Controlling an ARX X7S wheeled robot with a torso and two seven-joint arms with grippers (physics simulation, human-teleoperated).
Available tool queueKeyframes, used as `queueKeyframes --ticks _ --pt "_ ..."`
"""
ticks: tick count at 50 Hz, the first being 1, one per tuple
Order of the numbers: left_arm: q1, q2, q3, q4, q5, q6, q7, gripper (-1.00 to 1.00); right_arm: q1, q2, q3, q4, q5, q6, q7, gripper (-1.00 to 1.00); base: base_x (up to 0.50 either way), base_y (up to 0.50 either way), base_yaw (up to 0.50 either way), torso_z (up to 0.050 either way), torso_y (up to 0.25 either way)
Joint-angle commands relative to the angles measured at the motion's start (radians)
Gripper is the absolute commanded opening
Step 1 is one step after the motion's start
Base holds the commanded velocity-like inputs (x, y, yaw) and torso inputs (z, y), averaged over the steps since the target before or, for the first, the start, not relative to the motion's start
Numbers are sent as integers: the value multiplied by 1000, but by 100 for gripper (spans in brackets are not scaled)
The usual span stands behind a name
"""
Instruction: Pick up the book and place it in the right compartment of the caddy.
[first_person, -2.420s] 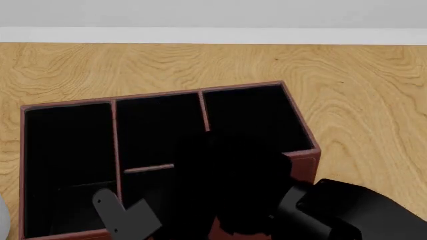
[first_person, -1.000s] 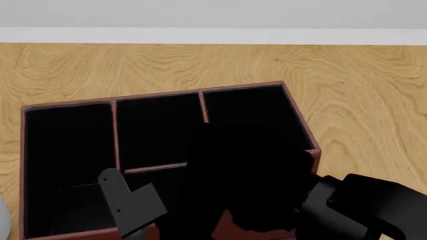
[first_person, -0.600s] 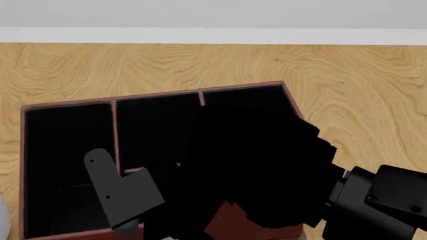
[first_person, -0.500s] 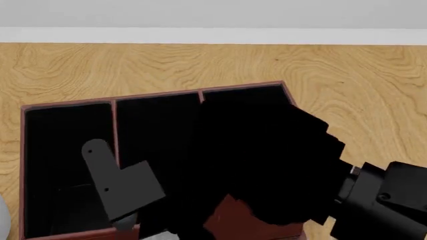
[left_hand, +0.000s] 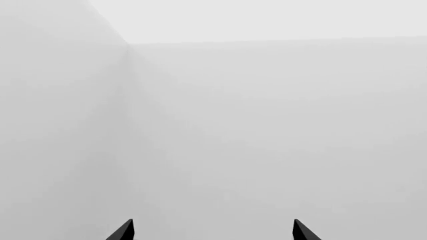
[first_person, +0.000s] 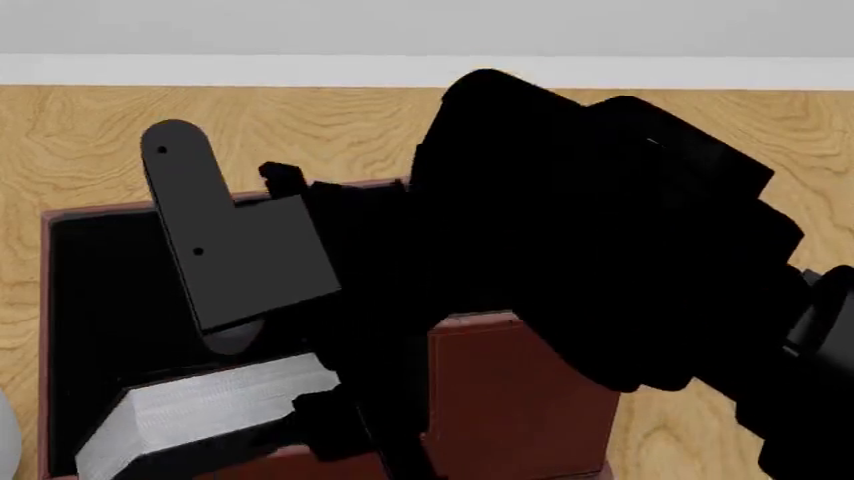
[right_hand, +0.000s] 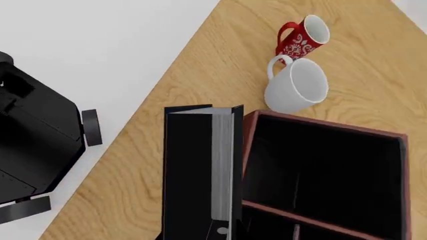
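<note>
The black book (right_hand: 197, 172), with white page edges (first_person: 200, 408), is held in my right gripper (right_hand: 219, 236), whose jaws are shut on its lower end. In the head view it hangs tilted, low over the front left of the reddish-brown caddy (first_person: 514, 400). In the right wrist view it lies along the outside of a caddy wall (right_hand: 248, 145). My right arm (first_person: 601, 220) hides the right compartment's well. My left gripper (left_hand: 213, 234) is open, points at a bare grey wall and holds nothing.
A red patterned mug (right_hand: 301, 37) and a white mug (right_hand: 298, 86) stand on the wooden table (right_hand: 153, 100) beside the caddy's far end. The table's edge runs diagonally, with my black base (right_hand: 33, 145) below it. My right arm's grey bracket (first_person: 227, 250) hangs over the caddy.
My right arm has risen. The right arm swung up and now covers the caddy's right side. The book's white page edges have come into view at lower left.
</note>
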Motion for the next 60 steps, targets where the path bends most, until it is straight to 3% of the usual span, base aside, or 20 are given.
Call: queueKeyframes --ticks 1,17,26,33,53,56,60 --pt "-5 -5 8 -7 -2 5 -5 100 76 -33 88 99 -19 -73 33 -100 0 0 0 0 0" --pt "4 -15 -12 8 -30 1 -17 100 233 -134 148 400 -101 -167 18 -100 0 0 0 0 1" --pt "6 -20 -25 13 -45 4 -23 100 379 -253 140 769 -169 -246 -82 -100 0 0 0 0 1" --pt "-2 -17 -8 -5 -34 23 -17 100 498 -426 133 1227 -226 -407 -186 -100 0 0 0 0 2" --pt "8 -18 -26 -7 -51 51 -16 100 542 -402 149 1231 -510 -108 -347 -100 0 0 0 0 1" --pt "20 -15 -19 -15 -33 72 -6 100 545 -390 126 1231 -536 -90 -376 -100 0 0 0 0 0" --pt "25 -19 -32 -1 -50 65 -15 100 552 -375 -28 1231 -430 -78 -382 -100 0 0 0 0 0"
